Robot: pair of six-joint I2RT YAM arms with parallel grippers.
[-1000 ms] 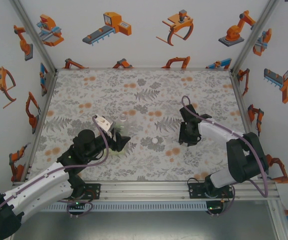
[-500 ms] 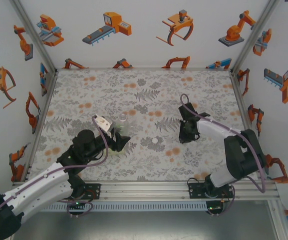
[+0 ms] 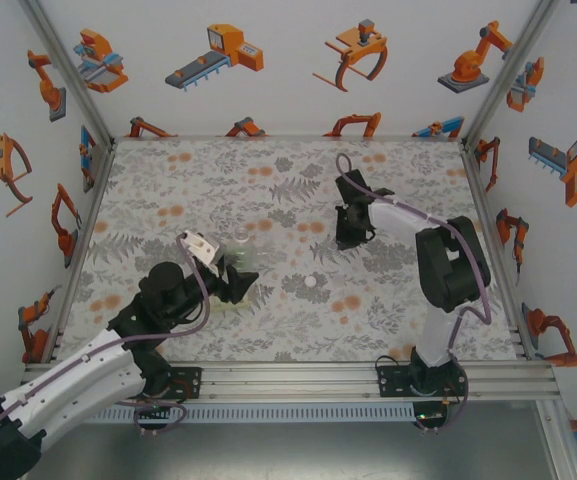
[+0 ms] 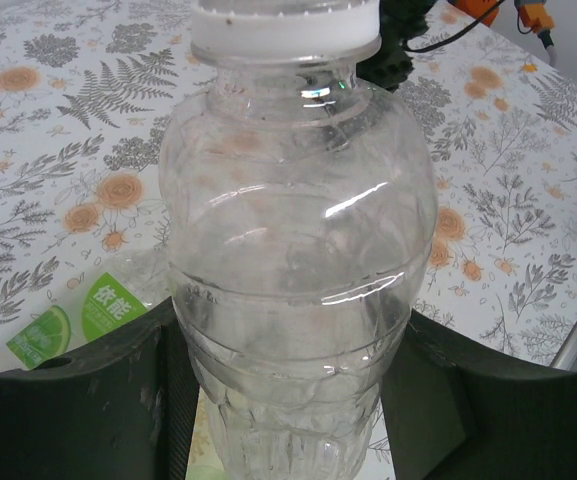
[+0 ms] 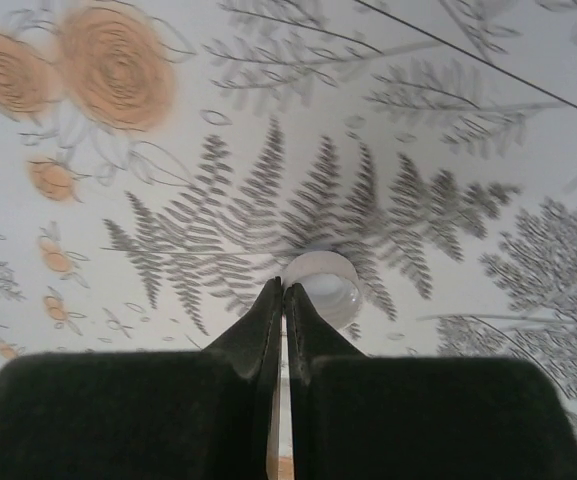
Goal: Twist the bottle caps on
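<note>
The left end effector [image 3: 236,283] is clamped on a clear bottle [image 4: 298,250]. Its two dark fingers [image 4: 78,400] press against the bottle's lower sides, at the bottom of the left wrist frame. The bottle stands upright and fills the middle of that frame. A white cap [image 4: 284,25] sits on the bottle's neck at the top edge; how far it is screwed down I cannot tell. A green-label bottle [image 4: 98,310] shows at the lower left, just behind the left finger, low on the counter [image 3: 418,180]. In the top view this end effector is left of centre.

The right end effector [image 5: 284,292] is closed on nothing, with its fingertips meeting in a thin line at the lower middle of the right wrist frame. A second cap [image 5: 323,287] lies on the counter's fern print just beyond the tips and slightly to their right. Whether it touches them I cannot tell. In the top view this end effector is above and right of centre.

A third cap [image 3: 313,283] lies loose near the middle of the top view, between the two end effectors and apart from both.
</note>
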